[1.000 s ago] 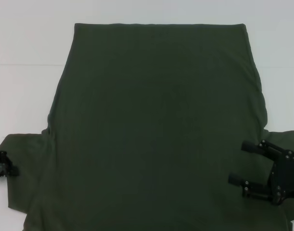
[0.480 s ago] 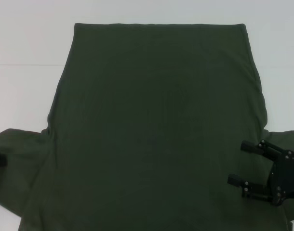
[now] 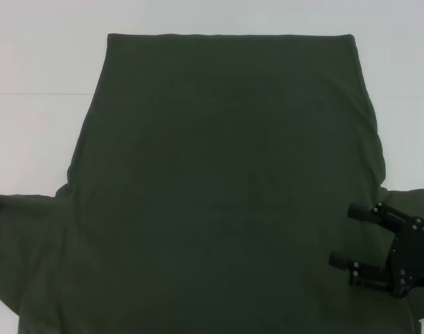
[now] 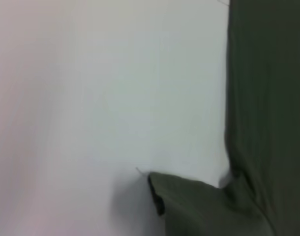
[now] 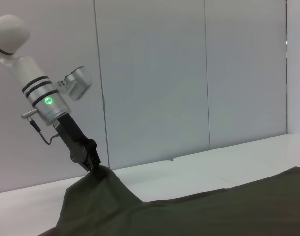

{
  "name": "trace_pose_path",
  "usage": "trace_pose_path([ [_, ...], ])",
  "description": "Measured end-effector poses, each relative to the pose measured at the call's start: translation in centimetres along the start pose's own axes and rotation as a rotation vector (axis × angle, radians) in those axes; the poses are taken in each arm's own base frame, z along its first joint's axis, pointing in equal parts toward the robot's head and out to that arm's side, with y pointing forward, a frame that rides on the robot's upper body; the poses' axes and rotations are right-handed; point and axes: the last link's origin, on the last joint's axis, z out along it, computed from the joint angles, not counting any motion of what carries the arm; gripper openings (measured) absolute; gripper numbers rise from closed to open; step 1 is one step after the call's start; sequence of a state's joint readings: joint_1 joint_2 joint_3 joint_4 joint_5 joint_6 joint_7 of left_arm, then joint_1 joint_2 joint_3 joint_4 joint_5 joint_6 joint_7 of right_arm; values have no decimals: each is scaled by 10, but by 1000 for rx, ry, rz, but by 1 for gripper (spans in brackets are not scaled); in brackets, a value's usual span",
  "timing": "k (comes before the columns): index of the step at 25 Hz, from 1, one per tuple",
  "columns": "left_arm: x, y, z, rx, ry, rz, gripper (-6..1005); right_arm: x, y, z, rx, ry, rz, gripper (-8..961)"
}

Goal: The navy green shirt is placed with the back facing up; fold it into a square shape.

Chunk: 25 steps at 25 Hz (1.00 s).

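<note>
Near edge of the navy green shirt (image 3: pixel 226 181) is cut off by the head view's bottom, so collar and shoulders are not visible. Right gripper (image 3: pixel 347 236) sits low over the near right part of the shirt, black metal, two fingers (image 3: pixel 358 211) spread apart with bare cloth between them, pointing left; not seen touching or pinching anything, contact with the cloth cannot be told. Its body runs off toward the right edge and covers part of the right sleeve.

Left gripper (image 5: pixel 93 164) is nearly out of the head view, only a dark speck at the left edge by the sleeve tip. The right wrist view shows it across the shirt, black fingers closed on the left sleeve, cloth pulled up into a peak off the table (image 3: pixel 38 62); silver arm segment with a green light above it. The left wrist view shows the sleeve end (image 4: pixel 189 201) raised with a shadow under it, own fingers not seen.

Shirt: matte dark olive cotton, plain side up, no print visible, mostly flat with soft ripples. Long axis runs near to far, straight hem at the far end, sleeves sticking out left and right at the near end. It fills most of the white table, hem well short of the far edge. Pale wall panels behind.
</note>
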State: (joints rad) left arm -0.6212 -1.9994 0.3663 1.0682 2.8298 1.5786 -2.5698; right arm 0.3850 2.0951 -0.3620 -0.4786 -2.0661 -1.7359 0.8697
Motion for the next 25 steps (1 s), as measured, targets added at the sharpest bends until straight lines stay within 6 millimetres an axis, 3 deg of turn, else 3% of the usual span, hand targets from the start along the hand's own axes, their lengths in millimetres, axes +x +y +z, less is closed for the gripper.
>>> trace_pose_path([
  [8,4,22,6,-25,-47,52,13,0,1,0,-1,-2,4,913],
  [15,8,66,14,-49,-80,130,17,1,2,2,-4,-2,9,913],
  [21,2,109,34,-45,-147,269,20,2,3,2,-9,-1,12,913],
  [25,-2,125,42,-40,-150,328,22,2,4,3,-12,-3,15,913],
])
